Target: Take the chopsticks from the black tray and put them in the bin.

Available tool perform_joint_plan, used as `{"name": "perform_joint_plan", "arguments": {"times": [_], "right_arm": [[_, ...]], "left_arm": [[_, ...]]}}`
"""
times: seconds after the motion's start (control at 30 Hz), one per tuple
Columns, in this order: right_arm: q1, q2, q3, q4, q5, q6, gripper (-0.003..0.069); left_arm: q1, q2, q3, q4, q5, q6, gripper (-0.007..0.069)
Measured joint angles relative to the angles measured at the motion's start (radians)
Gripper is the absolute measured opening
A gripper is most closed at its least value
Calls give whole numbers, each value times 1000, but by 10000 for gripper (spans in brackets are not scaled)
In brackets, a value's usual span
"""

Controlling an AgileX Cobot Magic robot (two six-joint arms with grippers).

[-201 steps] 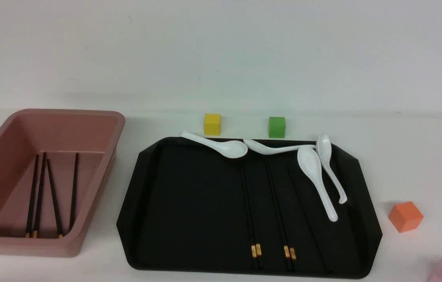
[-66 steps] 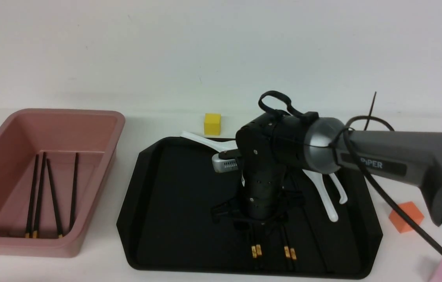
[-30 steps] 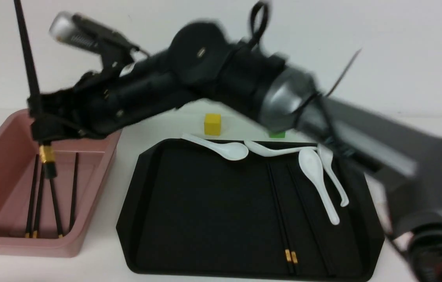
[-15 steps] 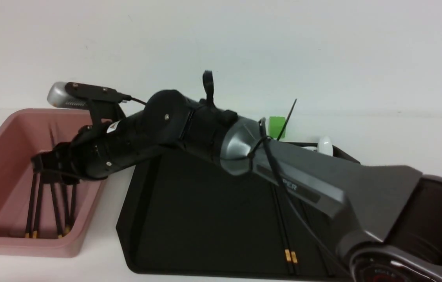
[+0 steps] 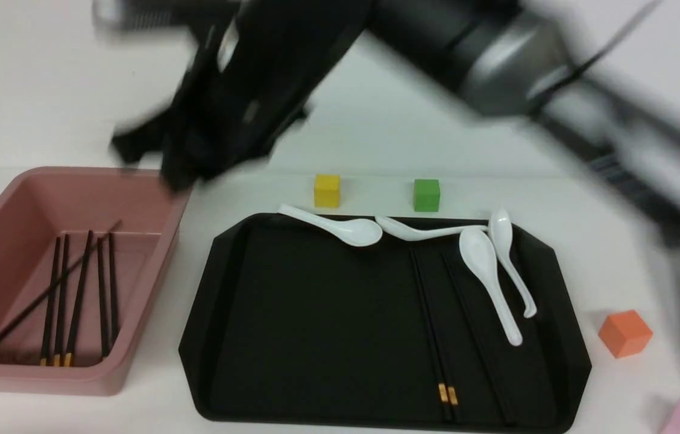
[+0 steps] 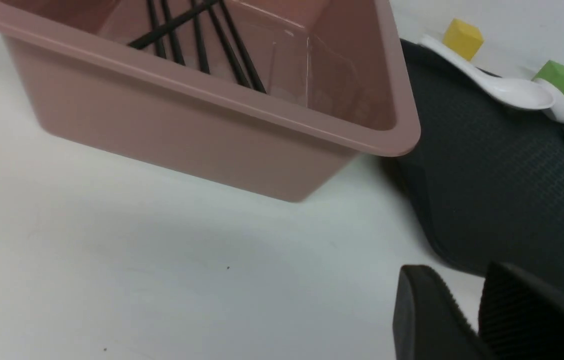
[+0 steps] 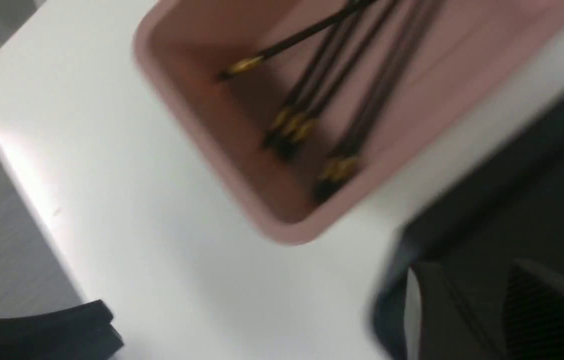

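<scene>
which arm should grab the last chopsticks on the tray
Right, probably. The remaining chopsticks lie in the black tray's right half, and the right gripper is open and empty; the left gripper sits low beside the bin.

The front camera sits high on the robot's side, facing forward and down across the table (image 5: 605,265) to a white wall. It takes in most of the bin (image 5: 44,172) at left and the black tray (image 5: 292,313) at centre. The left wrist camera rides low and close, looking across at the bin's outer wall. The right wrist camera looks steeply down, blurred. All three share the bin, the chopsticks (image 5: 59,301) inside it and part of the tray.
</scene>
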Motion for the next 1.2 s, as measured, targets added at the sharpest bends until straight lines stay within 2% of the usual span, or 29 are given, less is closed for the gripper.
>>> {"name": "perform_joint_plan", "arguments": {"times": [0.23,0.43,0.57,0.63,0.73,0.9,0.93,1.03,1.2], "right_arm": [[0,-308,1,-144,16,-19,-9],[0,-617,208,-198,16,-19,-13],[0,-871,486,-222,17,-19,-13],[0,-1055,734,-251,-2,-19,-12],[0,-1311,1063,-310,-186,-17,-10],[0,-1573,1574,-363,-658,61,-8],[0,-1577,1588,-363,-658,64,-8],[0,-1601,1767,-378,-878,92,-6],[0,-1601,1855,-385,-991,94,-3]], "left_arm": [[0,0,0,0,0,0,193],[0,0,0,0,0,0,201],[0,0,0,0,0,0,207],[0,0,0,0,0,0,210],[0,0,0,0,0,0,214],[0,0,0,0,0,0,218],[0,0,0,0,0,0,218],[0,0,0,0,0,0,221],[0,0,0,0,0,0,225]]}}
